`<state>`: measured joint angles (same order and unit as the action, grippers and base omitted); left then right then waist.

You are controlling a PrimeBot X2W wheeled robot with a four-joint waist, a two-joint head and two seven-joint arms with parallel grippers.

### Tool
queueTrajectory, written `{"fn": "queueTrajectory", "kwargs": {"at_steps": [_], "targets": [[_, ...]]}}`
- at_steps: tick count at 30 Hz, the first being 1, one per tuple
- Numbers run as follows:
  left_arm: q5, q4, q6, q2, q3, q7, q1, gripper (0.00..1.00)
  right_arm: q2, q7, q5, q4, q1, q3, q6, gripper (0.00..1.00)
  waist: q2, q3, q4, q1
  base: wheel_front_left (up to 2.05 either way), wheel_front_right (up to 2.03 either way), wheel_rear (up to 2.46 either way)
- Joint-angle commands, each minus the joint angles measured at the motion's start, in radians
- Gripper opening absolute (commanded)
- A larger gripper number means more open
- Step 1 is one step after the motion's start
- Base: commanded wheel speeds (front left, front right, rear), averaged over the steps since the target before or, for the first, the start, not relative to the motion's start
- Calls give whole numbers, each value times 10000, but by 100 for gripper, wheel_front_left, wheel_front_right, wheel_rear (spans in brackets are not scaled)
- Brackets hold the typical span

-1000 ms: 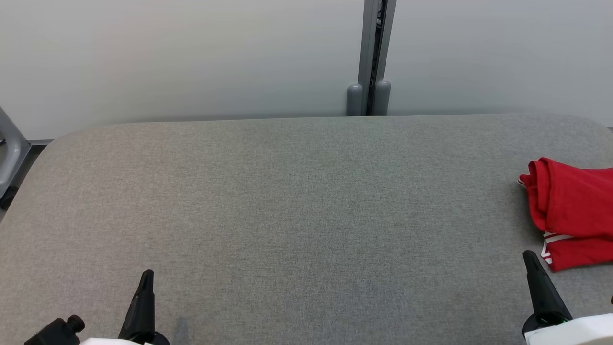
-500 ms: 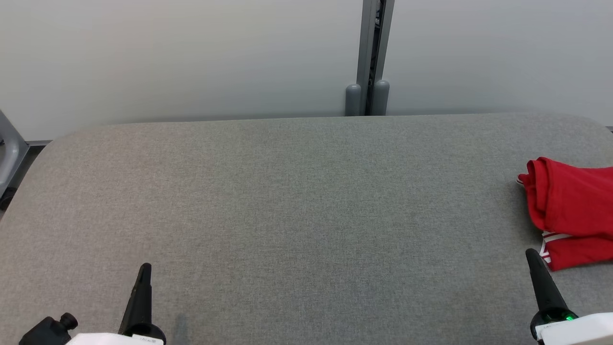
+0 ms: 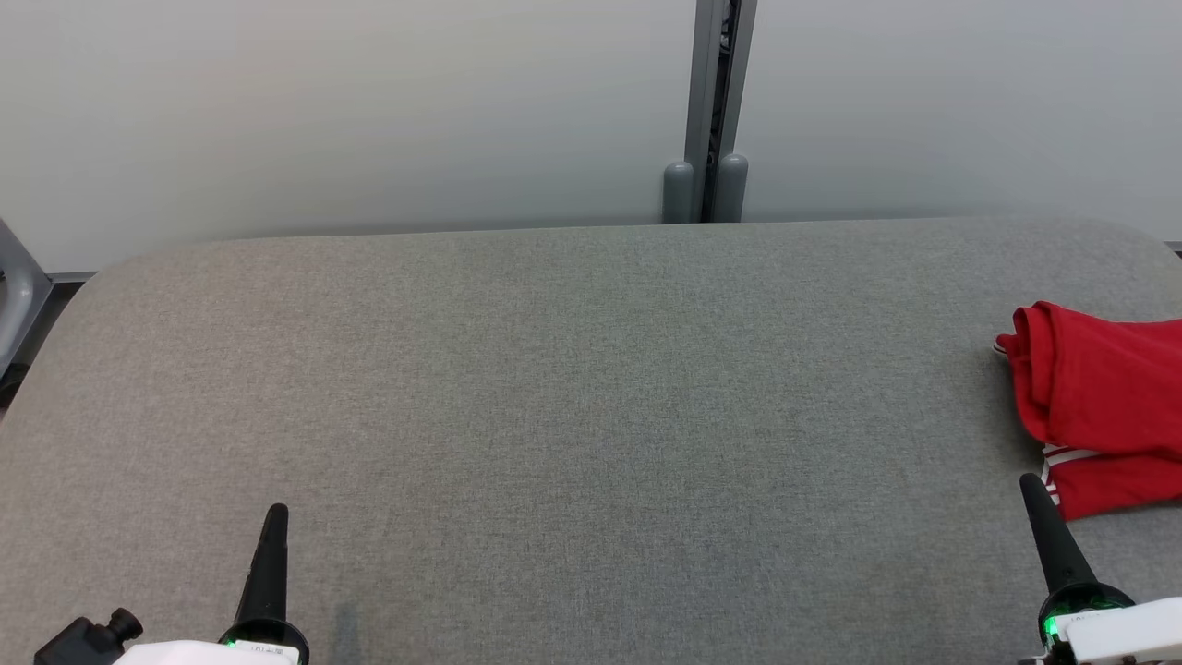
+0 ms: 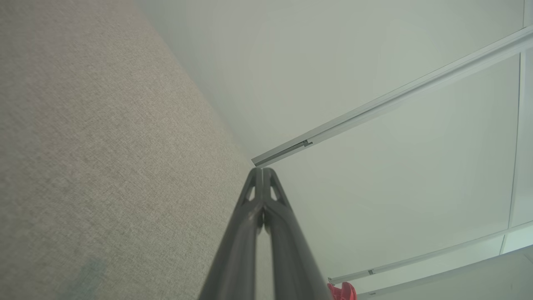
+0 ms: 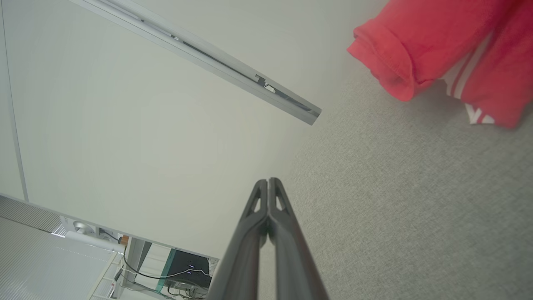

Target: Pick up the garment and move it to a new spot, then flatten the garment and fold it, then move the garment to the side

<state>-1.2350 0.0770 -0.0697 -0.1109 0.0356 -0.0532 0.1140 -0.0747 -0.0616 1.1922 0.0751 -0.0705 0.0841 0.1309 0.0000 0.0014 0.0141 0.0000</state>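
A red garment [image 3: 1103, 406] with white stripes lies folded at the right edge of the grey table [image 3: 591, 416], cut off by the head view's border. It also appears at the top right of the right wrist view as the garment [image 5: 449, 46], and as a small red patch [image 4: 342, 291] low in the left wrist view. My right gripper [image 3: 1030, 483] is shut and empty, its tip just left of the garment's near corner. My left gripper [image 3: 276, 513] is shut and empty at the lower left, far from the garment. Both pairs of fingers are pressed together in the wrist views [image 4: 262, 171] [image 5: 268, 181].
A pale wall with a grey vertical post [image 3: 716, 111] stands behind the table. A grey frame leg [image 3: 14, 291] shows past the table's left edge. A rack with cables and equipment [image 5: 175, 271] appears low in the right wrist view.
The whole head view has shifted slightly, so the camera moved. Both grippers have turned a little, almost in place; green lights now show at their bases. The garment lies as before.
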Motion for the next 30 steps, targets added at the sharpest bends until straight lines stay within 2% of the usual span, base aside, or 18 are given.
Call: {"fn": "queueTrajectory", "kwargs": {"at_steps": [1, 30], "targets": [[-151, -98, -94, -28, -81, 10, -294, 0, -110, -39, 200, -57, 129, 39, -2, 0, 0, 0, -1, 0, 0, 0, 0], [-2449, -108, -417, 292, -471, 523, -461, 0, -62, -572, 2830, 184, 304, 281, -1, 0, 0, 4, -75, 0, 0, 0, 0]]}}
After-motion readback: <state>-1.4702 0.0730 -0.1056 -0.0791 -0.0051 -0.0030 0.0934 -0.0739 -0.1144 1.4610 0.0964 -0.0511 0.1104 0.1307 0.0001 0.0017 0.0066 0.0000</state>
